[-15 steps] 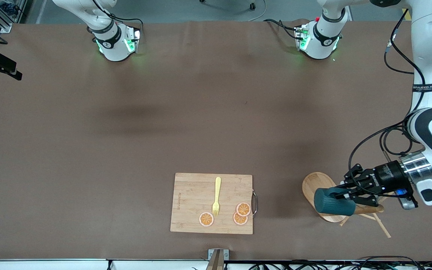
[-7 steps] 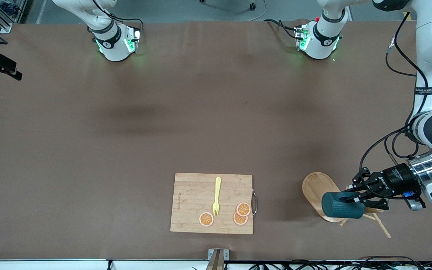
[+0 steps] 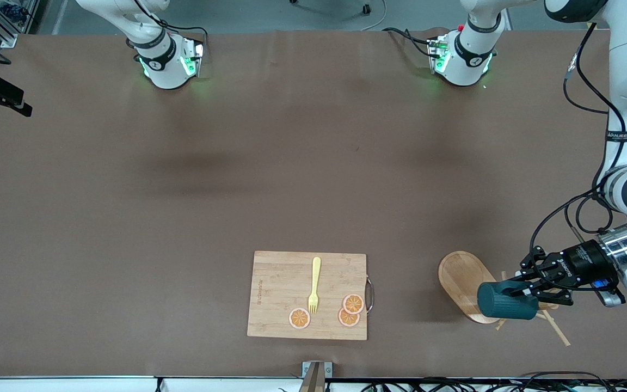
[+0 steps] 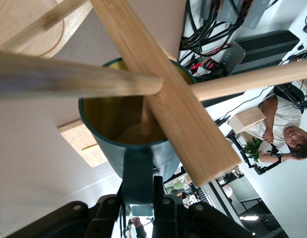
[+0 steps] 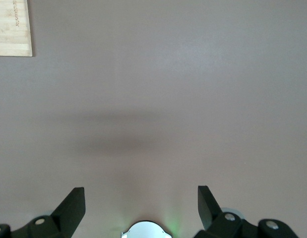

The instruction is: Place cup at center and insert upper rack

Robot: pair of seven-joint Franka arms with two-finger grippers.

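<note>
The dark teal cup (image 3: pixel 506 306) lies tilted on its side in the air, held over the upper rack, a wooden mug tree standing upright at the left arm's end of the table. My left gripper (image 3: pixel 520 292) is shut on the cup's handle (image 4: pixel 137 173). The rack's oval base (image 3: pixel 461 283) lies flat on the table, and its thin pegs (image 3: pixel 555 328) stick out past the cup. In the left wrist view the cup's yellow inside (image 4: pixel 118 119) faces the rack's squared post (image 4: pixel 69 79) and a peg crosses its mouth. My right gripper (image 5: pixel 141 198) is open and empty above bare table.
A bamboo cutting board (image 3: pixel 281 294) lies near the front camera's edge at mid-table, with a yellow fork (image 3: pixel 314 284) and three orange slices (image 3: pixel 299 318) on it. Its corner shows in the right wrist view (image 5: pixel 12 27). The arm bases stand along the table's farthest edge.
My left gripper has carried the cup a little lower at the upright rack's pegs and toward the left arm's end of the table. The rack and the board have not moved.
</note>
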